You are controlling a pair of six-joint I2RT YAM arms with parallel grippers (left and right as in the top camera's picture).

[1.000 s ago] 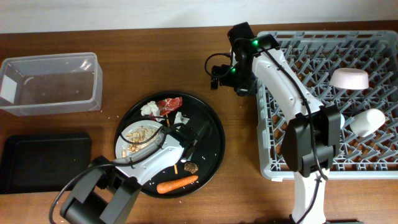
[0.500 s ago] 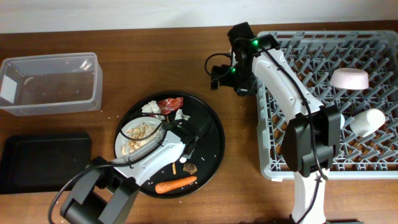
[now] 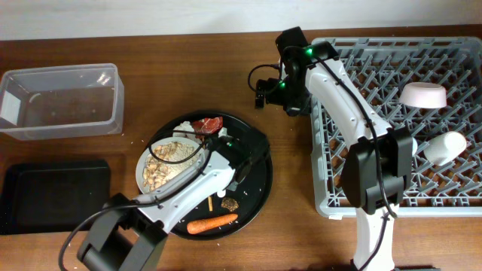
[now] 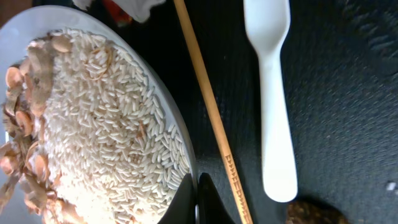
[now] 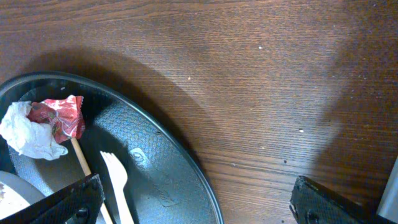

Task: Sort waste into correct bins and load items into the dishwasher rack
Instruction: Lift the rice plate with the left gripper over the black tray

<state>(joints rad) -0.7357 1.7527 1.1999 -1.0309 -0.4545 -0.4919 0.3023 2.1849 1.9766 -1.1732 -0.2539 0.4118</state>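
White plate, heaped w/ rice and beige crumbs, is pinched at its rim by the L end effector, whose fingers are nearly together on the edge. Just R of that end effector lies the stick, w/ the fork beyond it, both flat on the round tray. Brown lump sits by the fork's handle end. Carrot lies back twd the L arm's base, near the tray rim. R end effector is spread wide w/ nothing in it, over bare table. Red wrapper and white paper touch each other off to its L side. Rack holds bowl and cup.
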